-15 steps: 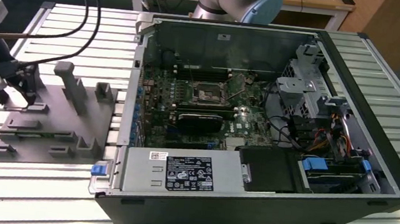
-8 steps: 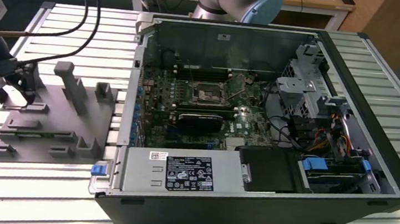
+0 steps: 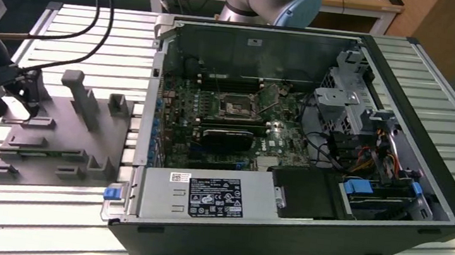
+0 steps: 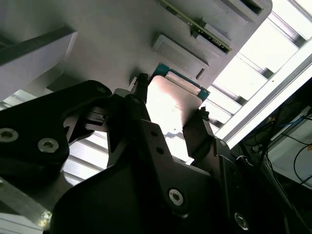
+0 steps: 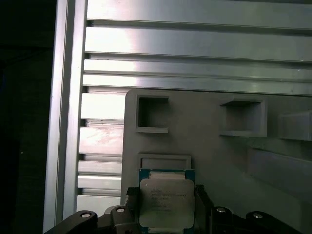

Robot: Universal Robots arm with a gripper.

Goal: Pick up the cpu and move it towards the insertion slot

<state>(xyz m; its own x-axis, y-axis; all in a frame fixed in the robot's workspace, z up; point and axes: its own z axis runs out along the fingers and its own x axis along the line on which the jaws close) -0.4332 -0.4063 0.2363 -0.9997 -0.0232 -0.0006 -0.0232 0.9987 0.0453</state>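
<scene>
Over the fixture plate (image 3: 52, 147), exterior view: we find the gripper (image 3: 19, 107) low above it; the insertion slot (image 3: 236, 108) lies well apart from the plate, inside the open computer case (image 3: 284, 235).
Second wrist view: the cpu (image 4: 170, 112) sits between the fingers (image 4: 140, 95), which press on two opposite edges, close over the plate.
First wrist view: we see the cpu (image 5: 166, 197) clamped near the plate's corner, just beside a shallow recess (image 5: 165, 161).
</scene>
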